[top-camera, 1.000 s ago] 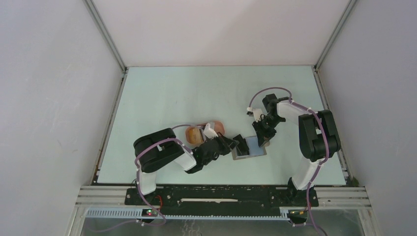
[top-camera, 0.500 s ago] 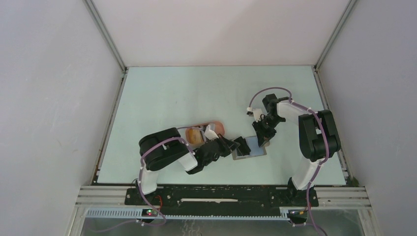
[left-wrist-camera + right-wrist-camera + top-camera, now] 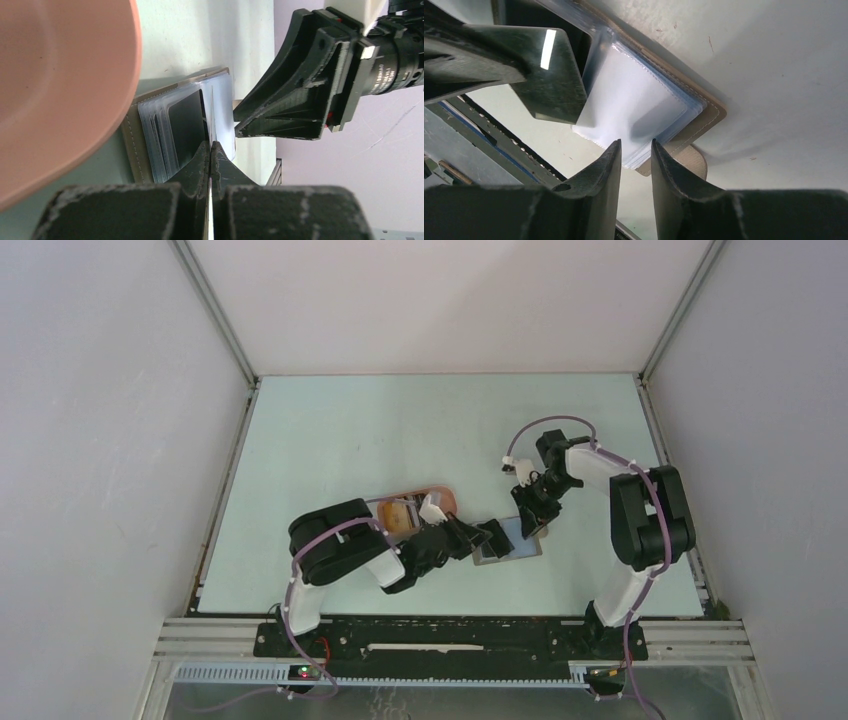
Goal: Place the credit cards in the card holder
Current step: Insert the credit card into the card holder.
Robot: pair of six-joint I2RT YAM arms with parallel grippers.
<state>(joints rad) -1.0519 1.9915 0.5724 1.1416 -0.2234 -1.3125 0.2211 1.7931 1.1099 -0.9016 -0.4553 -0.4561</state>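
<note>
Insertion under way, one card not yet seated.
Left hand [image 3: 210, 145] pinches credit card [image 3: 556, 85] at card holder [image 3: 520, 542]; right hand [image 3: 634, 146] narrowly parted; orange card [image 3: 397, 513] left in tray [image 3: 65, 75].

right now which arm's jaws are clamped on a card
The left arm: its jaws are pressed shut on a dark card over the card holder. The right arm has its jaws apart, clamping nothing.

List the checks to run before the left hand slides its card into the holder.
1. Left hand shut on the card: ok.
2. Card holder lying open: ok.
3. Card's leading edge inside a sleeve: cannot tell.
4. Right hand gripping the sleeves: not ok, its jaws stand apart at their edge.
5. Second card seated in its sleeve: ok.
</note>
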